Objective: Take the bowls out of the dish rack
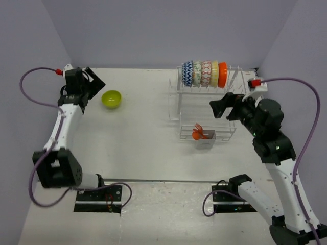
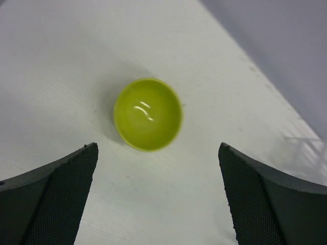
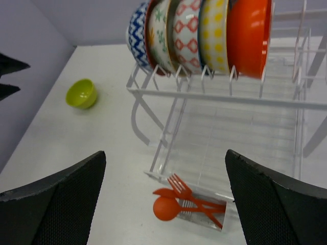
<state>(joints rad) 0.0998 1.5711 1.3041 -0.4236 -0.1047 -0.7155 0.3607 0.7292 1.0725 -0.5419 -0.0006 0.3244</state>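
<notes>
The lime-green bowl (image 1: 111, 99) stands upright on the table at the far left, also in the left wrist view (image 2: 148, 114) and the right wrist view (image 3: 82, 94). My left gripper (image 1: 95, 81) is open and empty, just left of and above it. The white wire dish rack (image 1: 204, 104) holds five bowls on edge in its top row: blue-white zigzag (image 1: 187, 73), green-white (image 1: 196, 73), red-pink (image 1: 206, 73), pale yellow (image 1: 214, 74), orange (image 1: 222, 74). They also show in the right wrist view (image 3: 204, 35). My right gripper (image 1: 220, 108) is open and empty, above the rack's right front.
A white cutlery caddy (image 1: 204, 138) at the rack's front holds orange utensils (image 3: 186, 201). Grey walls close the table on three sides. The lime-green bowl sits near the left wall.
</notes>
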